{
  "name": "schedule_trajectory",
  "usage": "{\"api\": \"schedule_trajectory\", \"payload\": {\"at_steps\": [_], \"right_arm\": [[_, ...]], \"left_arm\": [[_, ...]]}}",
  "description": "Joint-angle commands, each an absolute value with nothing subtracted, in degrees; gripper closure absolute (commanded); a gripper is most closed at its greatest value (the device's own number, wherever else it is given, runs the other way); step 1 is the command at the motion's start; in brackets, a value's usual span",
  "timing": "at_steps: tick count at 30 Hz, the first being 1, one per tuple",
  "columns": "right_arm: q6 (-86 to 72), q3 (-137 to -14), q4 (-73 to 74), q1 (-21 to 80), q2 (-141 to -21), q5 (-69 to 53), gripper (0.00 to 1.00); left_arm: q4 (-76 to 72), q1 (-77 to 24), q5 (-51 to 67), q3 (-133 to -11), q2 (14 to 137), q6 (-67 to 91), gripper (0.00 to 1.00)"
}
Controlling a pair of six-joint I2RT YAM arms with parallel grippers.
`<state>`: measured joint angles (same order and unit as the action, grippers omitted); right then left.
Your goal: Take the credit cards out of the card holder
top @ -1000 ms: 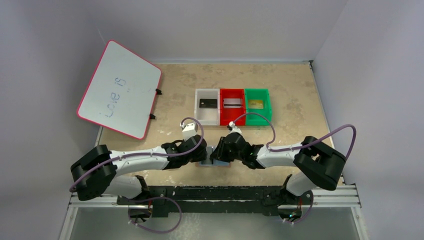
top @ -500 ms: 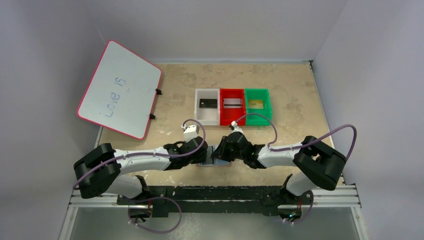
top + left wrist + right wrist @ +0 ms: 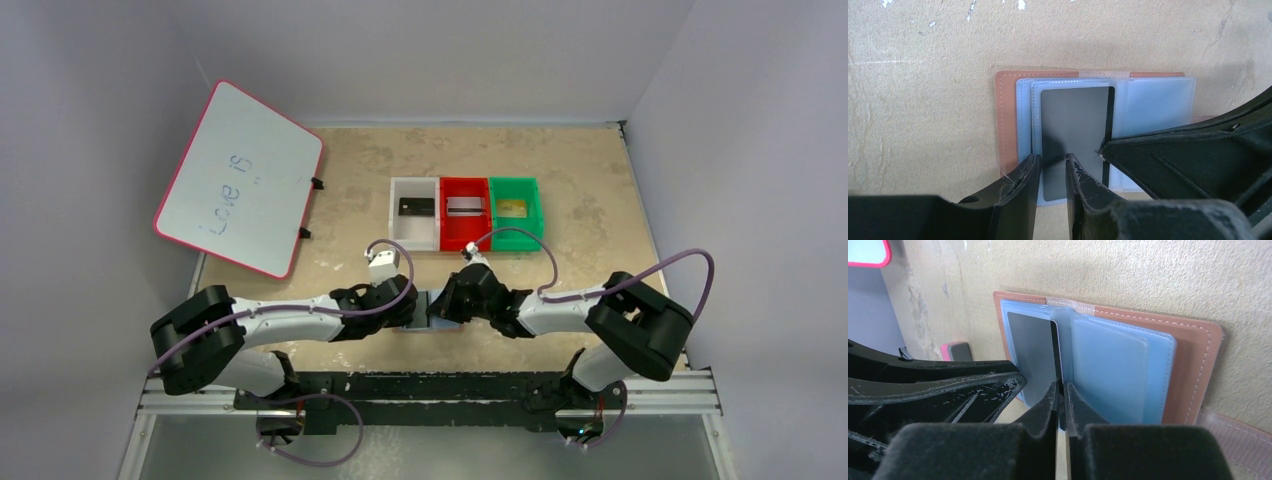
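Observation:
The card holder (image 3: pixel 1005 120) lies open on the table, tan leather with pale blue sleeves (image 3: pixel 1113 370). It is mostly hidden between the two grippers in the top view (image 3: pixel 418 325). A dark grey credit card (image 3: pixel 1075 117) sits in the left sleeve. My left gripper (image 3: pixel 1050 159) is narrowly open, its tips down on that sleeve's near edge. My right gripper (image 3: pixel 1060 386) is shut on the card's black right edge (image 3: pixel 1055 352). A black card (image 3: pixel 415 207), a silver card (image 3: pixel 462 207) and a gold card (image 3: pixel 513 208) lie in the bins.
White (image 3: pixel 400 232), red (image 3: pixel 452 232) and green (image 3: pixel 532 230) bins stand in a row behind the holder. A pink-framed whiteboard (image 3: pixel 240 175) leans at the back left. A pink-and-grey eraser (image 3: pixel 955 351) lies left of the holder.
Both wrists have shifted slightly over the card holder. The holder has stayed in place.

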<state>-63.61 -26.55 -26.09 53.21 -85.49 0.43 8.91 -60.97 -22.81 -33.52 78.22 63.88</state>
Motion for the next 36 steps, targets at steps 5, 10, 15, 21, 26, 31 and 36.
{"api": "schedule_trajectory", "payload": {"at_steps": [5,10,15,21,26,31,36], "right_arm": [[-64.13,-25.95,-25.82,52.8,-83.19,1.04,1.0],[-63.77,-24.87,-25.76,52.03,-81.84,0.42,1.0],[-62.65,-23.64,-25.19,50.27,-79.78,-0.51,1.0],[-62.47,-21.73,-25.21,48.82,-78.3,-1.28,1.0],[-61.95,-22.42,-26.93,48.69,-79.98,-3.01,1.0],[-62.12,-22.35,-30.37,48.69,-81.6,-4.34,0.86],[-62.02,-22.74,-31.81,48.69,-82.24,-4.31,0.78]], "left_arm": [[12.48,-61.6,-24.36,-34.01,79.9,63.98,0.75],[13.36,-61.61,-25.19,-34.25,80.28,63.98,0.76],[13.99,-61.61,-25.55,-34.61,81.15,63.91,0.76],[14.17,-61.69,-25.71,-35.04,81.25,63.75,0.76],[13.81,-61.67,-25.07,-35.62,81.42,63.36,0.76],[13.36,-61.87,-24.45,-35.97,81.55,62.79,0.77],[13.29,-62.05,-24.27,-36.12,82.19,62.55,0.82]]}}
